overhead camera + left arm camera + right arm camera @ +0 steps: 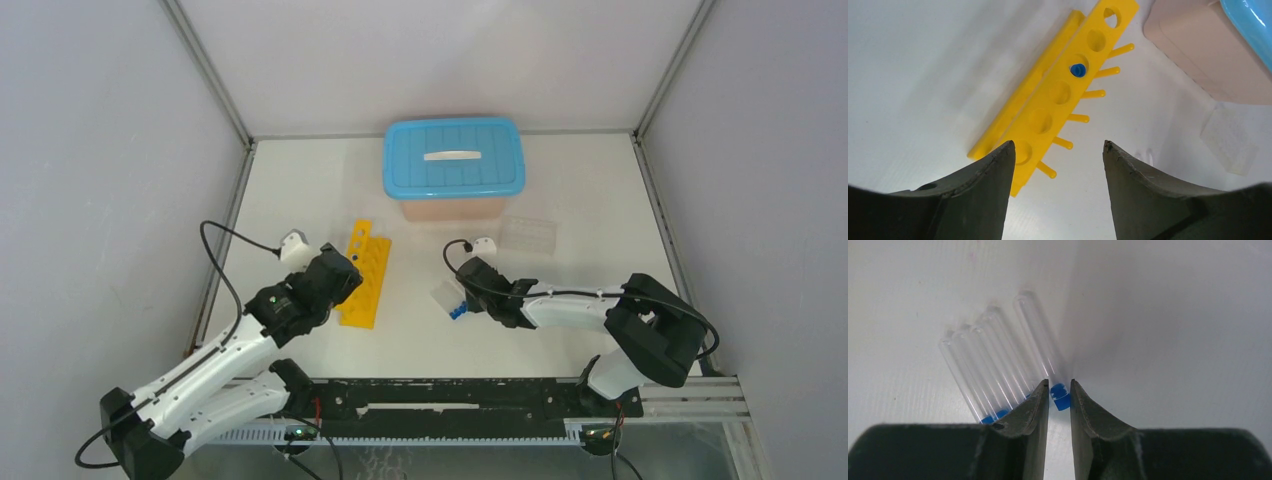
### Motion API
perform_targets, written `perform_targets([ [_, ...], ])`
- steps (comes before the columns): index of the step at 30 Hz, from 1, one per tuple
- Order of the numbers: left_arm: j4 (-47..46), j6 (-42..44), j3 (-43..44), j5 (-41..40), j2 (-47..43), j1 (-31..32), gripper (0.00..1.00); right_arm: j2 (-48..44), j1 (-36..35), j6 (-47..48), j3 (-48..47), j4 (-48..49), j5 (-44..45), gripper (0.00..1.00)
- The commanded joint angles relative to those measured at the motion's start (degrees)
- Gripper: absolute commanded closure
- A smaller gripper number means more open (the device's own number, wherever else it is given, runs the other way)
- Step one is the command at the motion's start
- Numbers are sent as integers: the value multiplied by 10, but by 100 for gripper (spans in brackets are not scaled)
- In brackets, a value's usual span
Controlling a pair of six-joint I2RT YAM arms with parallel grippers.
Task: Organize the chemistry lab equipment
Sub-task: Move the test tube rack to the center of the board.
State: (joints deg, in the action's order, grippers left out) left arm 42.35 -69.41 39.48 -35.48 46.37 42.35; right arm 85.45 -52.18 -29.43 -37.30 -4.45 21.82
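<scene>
A yellow rack (pixel 366 270) (pixel 1063 90) lies left of centre, with one blue-capped tube (pixel 1077 70) standing in a hole. My left gripper (pixel 343 280) (pixel 1058 145) hovers open over the rack's near end, nothing between its fingers. Several clear blue-capped tubes (pixel 447 298) (pixel 993 365) lie side by side on the table. My right gripper (pixel 462 298) (pixel 1059 382) is part open around the blue cap of the rightmost tube (pixel 1040 340), which still lies flat, angled slightly away from the others. A small clear tray (pixel 527 235) (pixel 1230 140) sits to the right of the rack.
A pink tub with a blue lid (pixel 455 160) (pixel 1198 50) stands at the back centre, just behind the clear tray and the rack's far end. Grey walls close the table on the left, right and back.
</scene>
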Motion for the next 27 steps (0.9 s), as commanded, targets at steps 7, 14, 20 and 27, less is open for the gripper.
perform_targets([
  [7,4,80,35,-18,47,2,33,-8,9,18,0,30,-11,71],
  [14,-6,91,27,-19,77,2,33,-7,12,25,0,31,-17,71],
  [20,-10,92,26,-25,101,2,34,1,14,27,0,36,-23,71],
  [27,-21,105,22,-40,121,3,34,11,16,28,1,39,-29,71],
])
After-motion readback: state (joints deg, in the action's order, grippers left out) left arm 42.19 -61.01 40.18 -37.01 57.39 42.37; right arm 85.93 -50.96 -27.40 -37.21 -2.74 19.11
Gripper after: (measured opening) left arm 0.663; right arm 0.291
